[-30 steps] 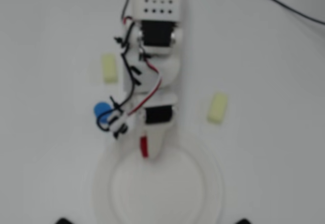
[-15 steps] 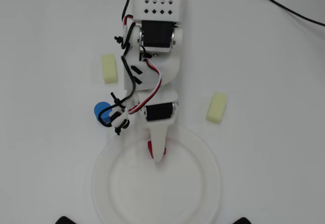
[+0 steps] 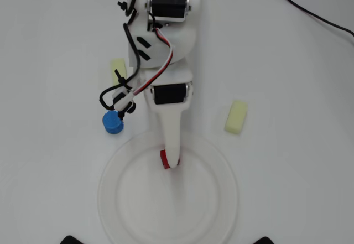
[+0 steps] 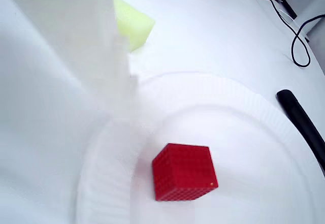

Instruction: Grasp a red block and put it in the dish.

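The red block (image 3: 164, 159) is a small cube lying on the floor of the dish (image 3: 166, 213), near its far side. In the wrist view the red block (image 4: 184, 172) rests flat on the dish (image 4: 254, 132) with bare plate around it. My gripper (image 3: 172, 164) hangs over the block, and its white body hides most of the block from above. In the wrist view only one white finger (image 4: 96, 51) shows at upper left, apart from the block. Nothing grips the block.
A blue cylinder (image 3: 113, 122) stands just beyond the dish's rim at left. One pale yellow block (image 3: 236, 117) lies to the right, another (image 3: 117, 69) sits partly behind the arm's cables. A black cable (image 3: 310, 11) crosses the top right corner.
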`<move>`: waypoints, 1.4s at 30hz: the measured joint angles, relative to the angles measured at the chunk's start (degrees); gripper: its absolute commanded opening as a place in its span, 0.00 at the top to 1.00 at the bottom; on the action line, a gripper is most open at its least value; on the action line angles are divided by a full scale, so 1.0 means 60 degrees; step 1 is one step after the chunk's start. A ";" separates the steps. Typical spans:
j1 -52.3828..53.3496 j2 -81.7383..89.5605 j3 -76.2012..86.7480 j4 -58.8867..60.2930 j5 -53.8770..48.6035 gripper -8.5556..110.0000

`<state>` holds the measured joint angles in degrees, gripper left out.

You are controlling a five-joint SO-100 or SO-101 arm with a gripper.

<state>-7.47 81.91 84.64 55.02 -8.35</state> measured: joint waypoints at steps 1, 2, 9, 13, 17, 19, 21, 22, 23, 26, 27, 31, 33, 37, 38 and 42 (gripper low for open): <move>0.0000 0.0176 0.0000 0.0234 0.0059 0.54; 0.0000 0.0410 0.0000 0.0498 0.0132 0.54; -0.0044 0.3516 0.0776 0.1641 0.0103 0.54; -0.0205 0.6050 0.2549 0.1919 0.0000 0.54; -0.0103 0.8496 0.4819 0.1948 -0.0015 0.54; 0.0059 0.9639 0.5977 0.1948 -0.0117 0.54; 0.0000 1.0737 0.7075 0.1948 -0.0190 0.55; -0.0015 1.1250 0.7559 0.1948 -0.0234 0.55; 0.0044 1.1748 0.8042 0.1948 -0.0249 0.56; 0.0278 1.3008 0.9434 0.1948 -0.0249 0.57; 0.0381 1.3359 0.9873 0.1948 -0.0249 0.57; 0.0527 1.4663 1.1558 0.1948 -0.0366 0.59; 0.0630 1.5278 1.2349 0.1978 -0.0454 0.61; 0.0659 1.6538 1.3872 0.2065 -0.0527 0.63; 0.0601 1.6904 1.4150 0.2124 -0.0527 0.64; 0.0396 1.7534 1.5059 0.2915 -0.0454 0.66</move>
<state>-5.10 187.12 174.99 72.51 -11.07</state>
